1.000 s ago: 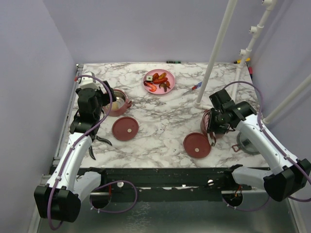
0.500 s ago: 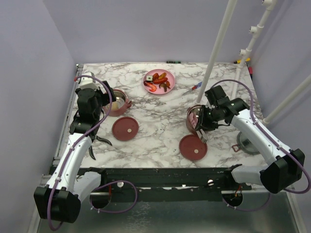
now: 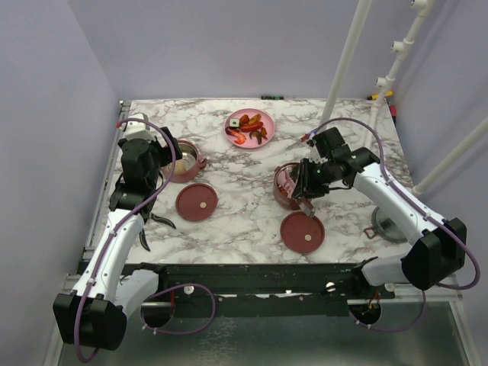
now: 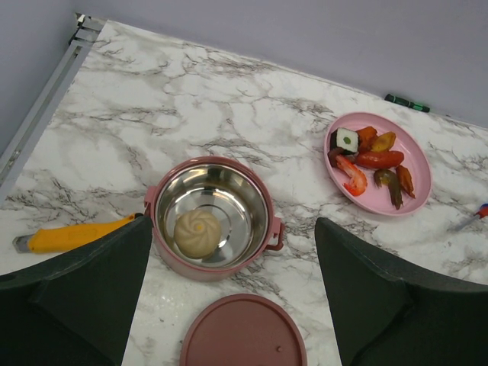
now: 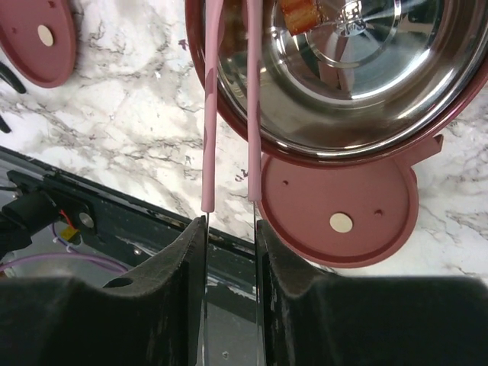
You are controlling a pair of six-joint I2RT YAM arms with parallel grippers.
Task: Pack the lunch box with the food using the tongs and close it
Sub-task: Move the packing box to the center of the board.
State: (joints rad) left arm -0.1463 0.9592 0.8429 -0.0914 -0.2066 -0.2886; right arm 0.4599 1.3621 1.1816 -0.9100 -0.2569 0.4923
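Clamping the tongs across the rim of a bowl beside a lid, the right pincer sits nearest, the left pincer gapes wide over a second bowl holding a bun, and food lies on the far plate.

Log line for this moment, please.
left gripper: open above bun bowl | right gripper: shut on tongs over second bowl | lids: off | plate: holds food

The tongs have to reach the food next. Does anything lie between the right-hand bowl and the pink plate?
Nothing visible: only marble tabletop shows between the bowl, where the right gripper holds the tongs, and the plate. The screwdriver lies off to the side.
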